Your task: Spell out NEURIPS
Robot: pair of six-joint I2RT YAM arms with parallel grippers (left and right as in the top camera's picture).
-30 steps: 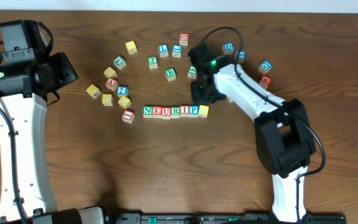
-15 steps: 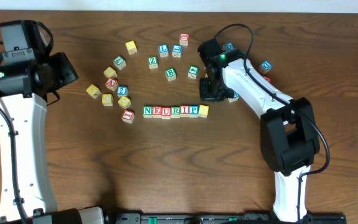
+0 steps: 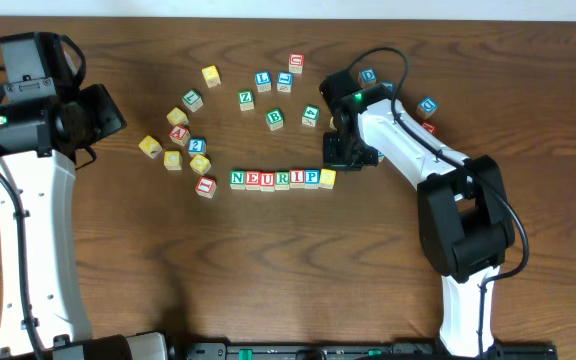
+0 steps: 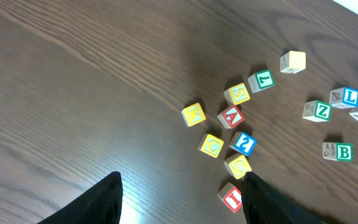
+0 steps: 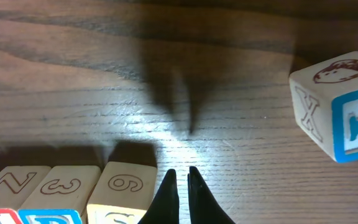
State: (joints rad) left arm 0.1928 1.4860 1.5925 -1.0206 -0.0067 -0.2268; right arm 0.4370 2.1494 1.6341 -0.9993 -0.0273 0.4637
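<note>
Spelled already, by the look of it: row (image 3: 281,179) reading N, E, U, R, I, P, then a yellow end cube (image 3: 327,178), letter S. Right gripper (image 3: 340,156) pinched shut on nothing, just beyond the row's yellow end. Left gripper (image 4: 182,186) parted, empty, well off the row's N end. Best lifted straight up and clear of the row; no sideways sweep, or risk knocking the end cube askew. Nudge only if out of line.
</note>
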